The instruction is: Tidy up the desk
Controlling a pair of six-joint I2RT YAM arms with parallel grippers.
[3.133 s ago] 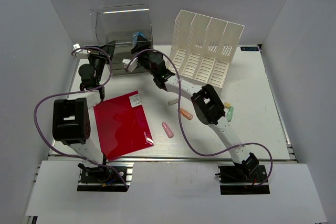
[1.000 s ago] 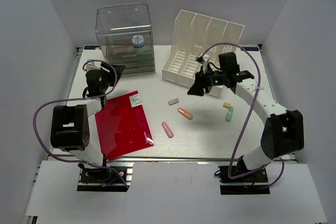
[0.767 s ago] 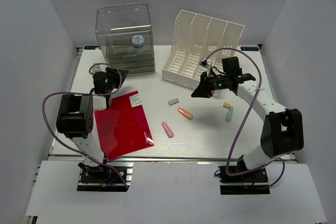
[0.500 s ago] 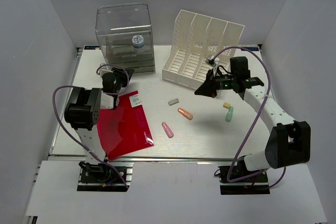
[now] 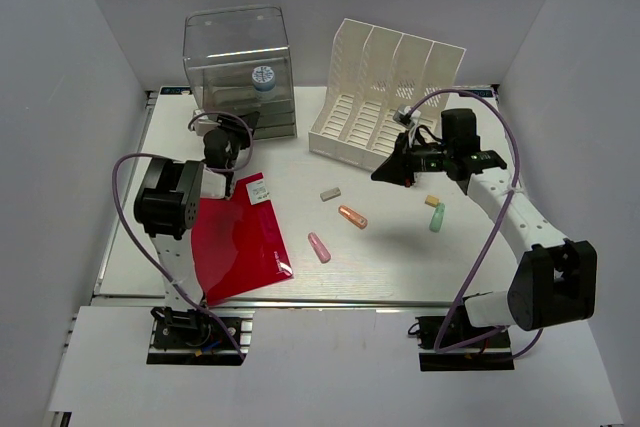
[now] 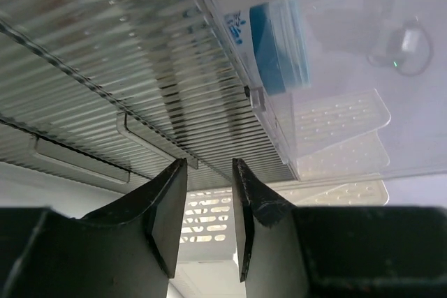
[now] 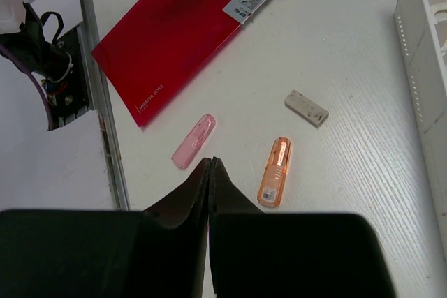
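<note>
White panels (image 5: pixel 70 147) close off the left, right and far sides of the workspace. The desk (image 5: pixel 490 257) forms its floor: a large flat white rectangular top with silver rail edges.

A clear drawer box (image 5: pixel 238 57) stands at the far left edge. A white slotted file rack (image 5: pixel 385 107) stands to the right of it. A red folder (image 5: pixel 240 237) lies near left, one corner close to the near rail. A pink marker (image 5: pixel 319 247), an orange marker (image 5: pixel 352 217) and a grey eraser (image 5: pixel 331 193) lie apart at centre. A green marker (image 5: pixel 437 217) and a yellow piece (image 5: pixel 433 201) lie right of these. Bare surface shows along the right rail and in the near right corner.

The left gripper (image 6: pixel 209 169) hovers just in front of the ribbed drawer fronts, jaws partly apart with nothing between them. The right gripper (image 7: pixel 211 164) hangs above the desk near the rack, jaws pressed together and empty.
</note>
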